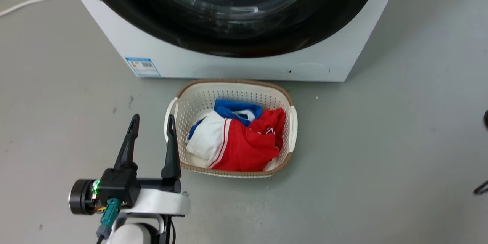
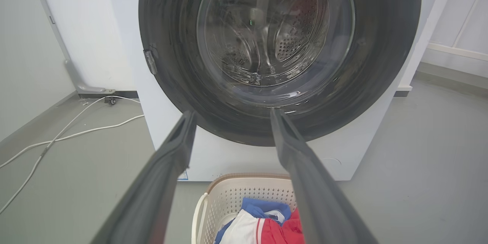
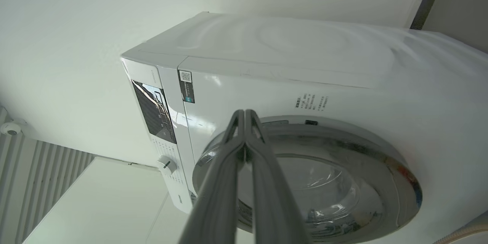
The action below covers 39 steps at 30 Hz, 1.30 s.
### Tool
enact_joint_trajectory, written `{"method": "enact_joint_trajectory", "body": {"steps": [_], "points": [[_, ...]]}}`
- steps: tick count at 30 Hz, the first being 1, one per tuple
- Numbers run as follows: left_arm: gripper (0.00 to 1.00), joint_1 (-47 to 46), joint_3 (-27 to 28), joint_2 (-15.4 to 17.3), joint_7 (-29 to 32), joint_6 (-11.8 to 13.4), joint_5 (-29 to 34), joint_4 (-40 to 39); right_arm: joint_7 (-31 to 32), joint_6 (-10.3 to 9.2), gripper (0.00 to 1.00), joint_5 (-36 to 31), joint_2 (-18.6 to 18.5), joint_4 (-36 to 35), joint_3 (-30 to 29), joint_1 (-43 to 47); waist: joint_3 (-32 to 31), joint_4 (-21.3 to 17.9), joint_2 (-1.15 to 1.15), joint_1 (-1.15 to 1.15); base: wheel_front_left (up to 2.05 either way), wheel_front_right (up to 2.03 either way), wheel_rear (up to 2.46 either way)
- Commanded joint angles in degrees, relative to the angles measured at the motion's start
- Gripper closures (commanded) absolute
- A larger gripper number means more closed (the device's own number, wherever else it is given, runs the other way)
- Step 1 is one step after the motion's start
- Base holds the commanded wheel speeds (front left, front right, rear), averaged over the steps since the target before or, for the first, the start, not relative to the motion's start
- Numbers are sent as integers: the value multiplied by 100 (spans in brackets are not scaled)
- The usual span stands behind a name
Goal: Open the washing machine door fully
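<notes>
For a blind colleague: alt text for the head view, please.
White front-loading washing machine, round glossy black door shut, behind a cream plastic basket of red, white and blue clothes; open left end effector at lower left.

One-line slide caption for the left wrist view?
Open left gripper faces the closed washing machine door, laundry basket of clothes below.

Laundry or utility corner, not a furnished home room: white front-load washer (image 1: pixel 228 66), basket (image 1: pixel 232 82) of clothes (image 1: pixel 244 145) on bare grey floor (image 1: pixel 381 141), loose cables (image 2: pixel 68 136), plain white walls (image 3: pixel 76 26).
</notes>
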Motion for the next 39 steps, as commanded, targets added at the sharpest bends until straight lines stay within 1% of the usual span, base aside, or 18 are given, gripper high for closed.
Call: {"method": "enact_joint_trajectory", "body": {"steps": [1, 5, 10, 14, 20, 24, 30, 39], "points": [[0, -130, -19, -3, -16, 11, 32, -45, 69, 3, 100, -30, -108, 89, -10, -261, 308, 69, 0, -1, 0, 0, 0], [0, -375, -80, -3, -16, 10, 24, -108, 289, 3, 100, -131, -463, 412, 54, -1025, 688, 151, 0, -1, 0, 0, 0], [0, -626, -164, -3, -16, 56, 8, -183, 565, 3, 100, -186, -771, 833, 212, -1847, 1072, 248, 0, -1, 0, 0, 0], [0, -796, -219, -3, -16, 87, -21, -213, 856, 3, 100, -339, -1008, 1141, 520, -2408, 1353, 336, 0, -1, 0, 0, 0], [0, -984, -309, -4, -16, 152, -79, -252, 1323, 3, 100, -550, -1259, 1498, 983, -3171, 1696, 475, 0, -1, 0, 0, 0], [0, -1061, -355, -4, -16, 191, -116, -272, 1557, 3, 100, -719, -1325, 1648, 1298, -3582, 1865, 543, 0, -1, 0, 0, 0], [0, -1142, -405, -3, -16, 201, -164, -282, 1798, 3, 100, -992, -1274, 1829, 1700, -4095, 2020, 631, 0, -1, 0, 0, 0], [0, -1194, -523, -4, -16, 270, -252, -297, 1962, 3, 100, -1311, -1218, 2039, 1998, -4491, 2130, 784, 0, -1, 0, 0, 0]]}}
